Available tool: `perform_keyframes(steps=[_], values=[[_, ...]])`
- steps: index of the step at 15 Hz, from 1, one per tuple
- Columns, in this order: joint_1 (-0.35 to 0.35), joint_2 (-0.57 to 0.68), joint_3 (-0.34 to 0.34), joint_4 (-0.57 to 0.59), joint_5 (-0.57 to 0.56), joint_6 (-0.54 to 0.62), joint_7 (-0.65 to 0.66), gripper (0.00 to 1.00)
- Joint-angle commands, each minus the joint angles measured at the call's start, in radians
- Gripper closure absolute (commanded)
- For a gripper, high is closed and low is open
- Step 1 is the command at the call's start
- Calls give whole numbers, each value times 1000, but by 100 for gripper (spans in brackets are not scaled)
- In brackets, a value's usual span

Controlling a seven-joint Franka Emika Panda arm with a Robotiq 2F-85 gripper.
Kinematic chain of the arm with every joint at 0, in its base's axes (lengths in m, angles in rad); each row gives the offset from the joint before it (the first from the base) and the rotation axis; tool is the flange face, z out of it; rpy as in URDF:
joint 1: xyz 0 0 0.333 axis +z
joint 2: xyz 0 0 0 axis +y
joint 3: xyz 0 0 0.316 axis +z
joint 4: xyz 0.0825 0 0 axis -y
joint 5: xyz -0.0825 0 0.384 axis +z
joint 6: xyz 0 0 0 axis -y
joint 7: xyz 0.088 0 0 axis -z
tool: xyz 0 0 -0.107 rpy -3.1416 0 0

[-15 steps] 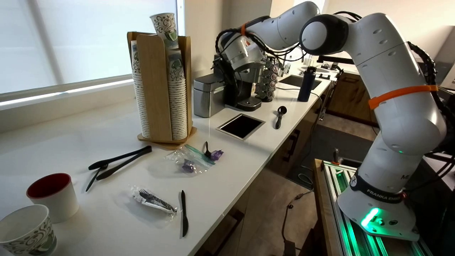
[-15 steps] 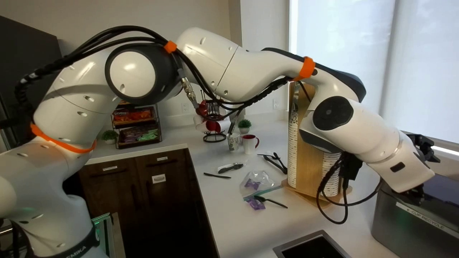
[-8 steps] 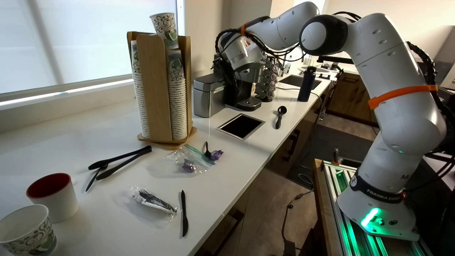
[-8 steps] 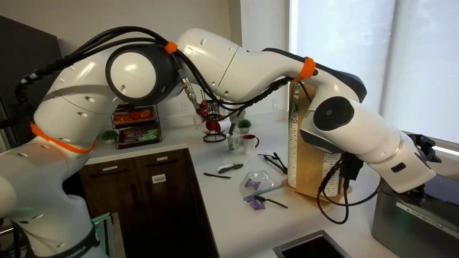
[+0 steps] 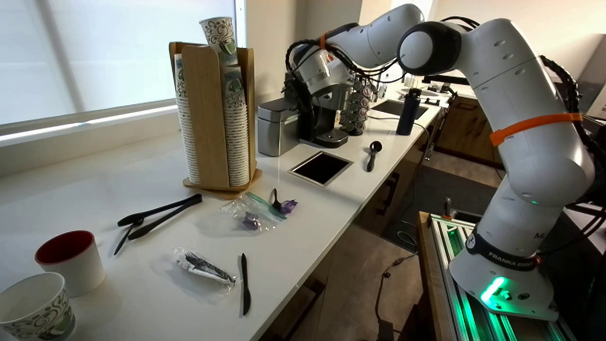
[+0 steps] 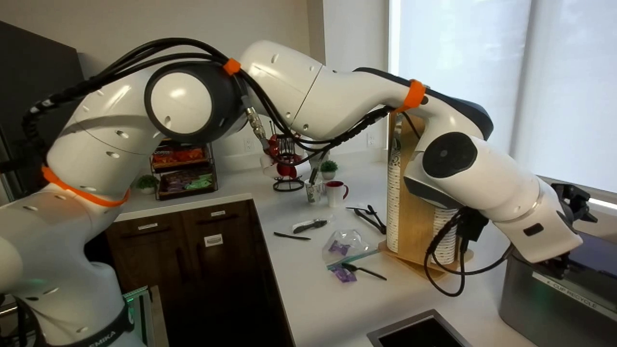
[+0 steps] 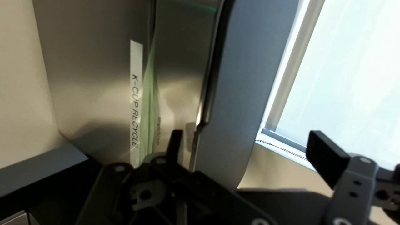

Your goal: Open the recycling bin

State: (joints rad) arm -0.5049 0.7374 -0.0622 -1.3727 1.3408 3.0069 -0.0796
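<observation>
By the counter's (image 5: 312,222) back edge, the gripper (image 7: 246,137) hangs, jaws spread, near the recycling bin (image 6: 544,301); approach step, I'd say; next, hook its lid (image 7: 240,87) upward.

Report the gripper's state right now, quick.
Gripper: open, holding nothing; its fingers stand wide apart in the wrist view.

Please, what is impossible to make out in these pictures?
Recycling bin: cut off by two edges in an exterior view.
Its contents: hidden by its lid, wrist view.
Coffee machine: top hidden by the arm in an exterior view.
Whether fingers touch it: unclear where one overlaps the lid, wrist view.
</observation>
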Motion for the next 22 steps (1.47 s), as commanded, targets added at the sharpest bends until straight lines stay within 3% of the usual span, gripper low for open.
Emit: perform_keyframes(steps=[1, 8, 13, 18, 22], values=[[-2, 23, 4, 59, 10, -1, 45, 0], [-11, 33, 31, 160, 36, 4, 35, 0], [-3, 107, 48, 319, 25, 16, 27, 0], [33, 193, 6, 421, -42, 25, 103, 0], [37, 243, 4, 502, -43, 41, 91, 0]])
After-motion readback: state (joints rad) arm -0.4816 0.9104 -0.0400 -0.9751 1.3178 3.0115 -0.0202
